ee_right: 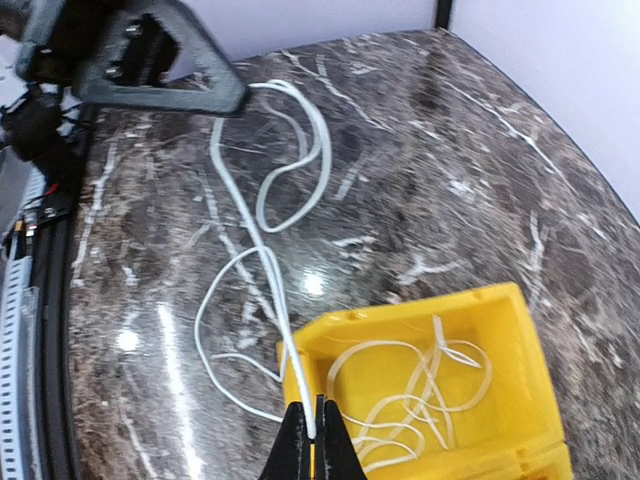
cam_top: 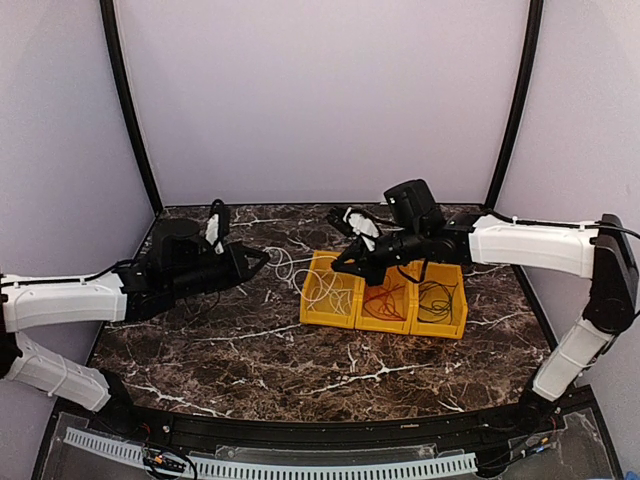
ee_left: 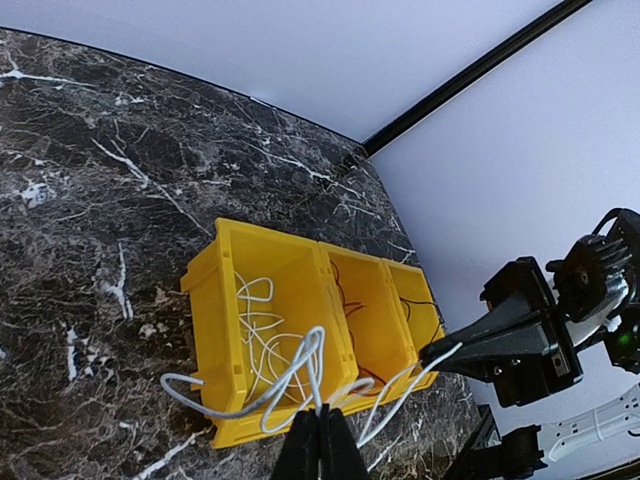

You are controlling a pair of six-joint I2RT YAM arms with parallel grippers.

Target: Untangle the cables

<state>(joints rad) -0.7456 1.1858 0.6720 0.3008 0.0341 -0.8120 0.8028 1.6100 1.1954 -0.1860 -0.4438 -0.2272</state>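
Observation:
The white cable (cam_top: 287, 268) runs from my left gripper (cam_top: 262, 258) to my right gripper (cam_top: 338, 268), with loops lying in the left yellow bin (cam_top: 327, 298). My left gripper (ee_left: 321, 418) is shut on the white cable (ee_left: 290, 375), left of the bins. My right gripper (ee_right: 311, 425) is shut on the white cable (ee_right: 262, 260) above the left bin's (ee_right: 520, 330) near rim. The red cable (cam_top: 381, 297) lies in the middle bin (cam_top: 386, 322). The black cable (cam_top: 437, 298) lies in the right bin (cam_top: 443, 325).
The three yellow bins stand side by side at the middle right of the dark marble table (cam_top: 230, 350). Purple walls close the back and sides. A black frame rail (cam_top: 300, 432) runs along the near edge.

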